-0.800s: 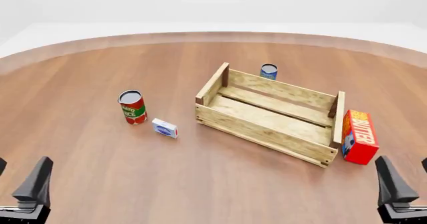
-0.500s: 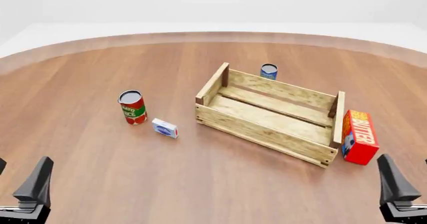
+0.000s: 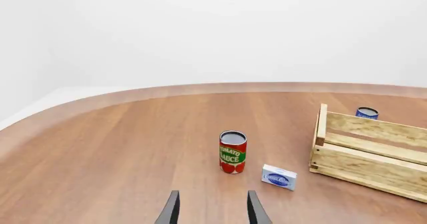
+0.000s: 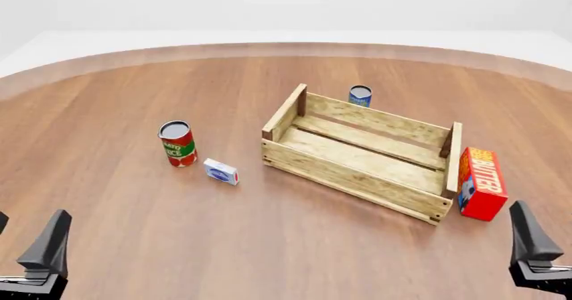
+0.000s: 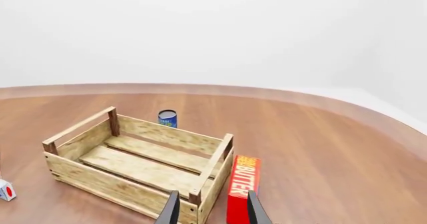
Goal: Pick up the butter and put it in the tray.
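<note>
Front view: both arms low at near edge, fingers (image 5: 171, 209) spread, right beside the butter (image 4: 481, 183).

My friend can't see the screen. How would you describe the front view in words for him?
A pale wooden tray sits empty on a round brown table, with a red butter carton lying flat just right of it. A tomato can and small white box stand left, a blue can behind.

Front view: high up behind the arms, looking down and forward toward 12 o'clock.
Wrist views: low, looking forward along the fingers.
Shared: all three see the tray (image 4: 362, 154).
</note>
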Robot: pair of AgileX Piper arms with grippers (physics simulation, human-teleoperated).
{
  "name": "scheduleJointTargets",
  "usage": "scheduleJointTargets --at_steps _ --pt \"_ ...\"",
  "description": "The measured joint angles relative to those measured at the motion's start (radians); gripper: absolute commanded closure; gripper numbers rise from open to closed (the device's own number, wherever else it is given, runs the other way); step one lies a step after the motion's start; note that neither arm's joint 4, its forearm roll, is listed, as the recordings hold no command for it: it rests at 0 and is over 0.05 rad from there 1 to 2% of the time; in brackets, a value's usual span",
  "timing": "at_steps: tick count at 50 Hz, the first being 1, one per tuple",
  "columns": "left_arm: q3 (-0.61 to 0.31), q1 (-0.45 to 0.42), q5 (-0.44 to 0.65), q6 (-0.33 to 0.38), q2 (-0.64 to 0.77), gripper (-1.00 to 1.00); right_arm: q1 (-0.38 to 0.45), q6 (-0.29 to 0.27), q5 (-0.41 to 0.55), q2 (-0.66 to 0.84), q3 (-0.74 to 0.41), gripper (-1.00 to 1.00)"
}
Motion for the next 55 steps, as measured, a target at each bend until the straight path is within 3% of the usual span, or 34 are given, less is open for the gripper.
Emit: scheduleJointTargets --at_steps 27,55 --pt "0.000 0.000 0.000 0.000 0.000 -1.00 -0.079 -0.008 -0.215 0.232 0.014 -1.00" --pt "0.000 0.000 0.000 0.000 0.000 -1.00 -0.134 -0.018 -0.557 0.618 0.015 -1.00"
